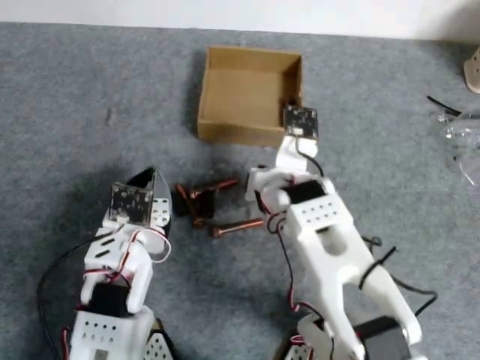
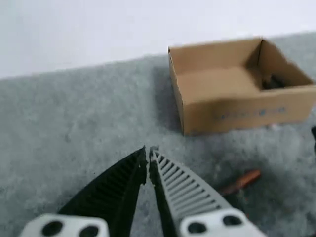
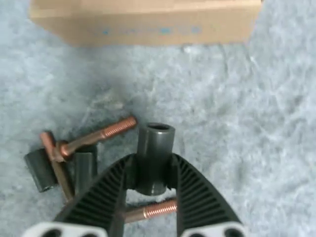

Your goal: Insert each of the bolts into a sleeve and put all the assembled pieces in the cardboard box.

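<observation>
Your right end effector (image 3: 150,167) clamped on an upright dark grey cylindrical sleeve (image 3: 155,140), copper-coloured threaded bolts (image 3: 98,134) and two spare dark sleeves (image 3: 39,170) crowding close beside it on the grey felt table (image 3: 247,123), open brown cardboard box (image 3: 148,27) beyond, your left end effector (image 2: 148,154) pinched together, empty.

L hand (image 2: 148,163) tips together over carpet (image 2: 74,123); cardboard box (image 2: 232,111) beyond, bolt (image 2: 241,181) nr.

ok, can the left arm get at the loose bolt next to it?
Probably yes: the bolt lies uncovered on carpet beside the left gripper, nothing between; the gripper is shut and empty.
</observation>
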Robot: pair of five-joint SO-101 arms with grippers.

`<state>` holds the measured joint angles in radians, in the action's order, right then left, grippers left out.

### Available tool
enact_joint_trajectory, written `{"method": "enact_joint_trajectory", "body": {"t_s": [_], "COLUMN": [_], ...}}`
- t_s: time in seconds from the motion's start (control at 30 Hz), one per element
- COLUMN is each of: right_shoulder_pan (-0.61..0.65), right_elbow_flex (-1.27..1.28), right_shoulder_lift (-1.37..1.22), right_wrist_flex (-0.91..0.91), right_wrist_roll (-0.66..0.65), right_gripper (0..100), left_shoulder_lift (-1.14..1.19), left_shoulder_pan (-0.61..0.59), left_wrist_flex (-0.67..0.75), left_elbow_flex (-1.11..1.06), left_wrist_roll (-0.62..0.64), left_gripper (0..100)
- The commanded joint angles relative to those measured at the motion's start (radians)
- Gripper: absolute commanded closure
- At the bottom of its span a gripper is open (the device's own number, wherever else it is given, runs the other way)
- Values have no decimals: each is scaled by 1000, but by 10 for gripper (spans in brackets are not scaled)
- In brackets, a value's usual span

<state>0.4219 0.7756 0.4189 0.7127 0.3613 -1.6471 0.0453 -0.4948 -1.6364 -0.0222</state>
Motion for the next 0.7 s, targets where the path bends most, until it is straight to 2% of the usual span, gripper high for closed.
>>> {"method": "enact_joint_trajectory", "body": {"t_s": [0.0,0.13,0.4,0.57,0.67], "right_shoulder_pan": [-19,-21,-22,-54,-104], "right_elbow_flex": [21,51,177,289,354], "right_shoulder_lift": [105,163,300,387,440], "right_wrist_flex": [-64,-64,-64,-71,-154], "right_wrist_roll": [-32,-78,-87,-89,-141], "right_gripper": [995,995,995,995,995], "left_shoulder_lift": [194,501,1058,1162,1144], "left_shoulder_pan": [-5,-4,41,44,44], "left_wrist_flex": [66,144,147,147,147], "left_elbow_flex": [111,234,536,613,625], "left_wrist_roll": [-3,-3,-2,9,166], "left_gripper": [965,965,965,964,950]}}
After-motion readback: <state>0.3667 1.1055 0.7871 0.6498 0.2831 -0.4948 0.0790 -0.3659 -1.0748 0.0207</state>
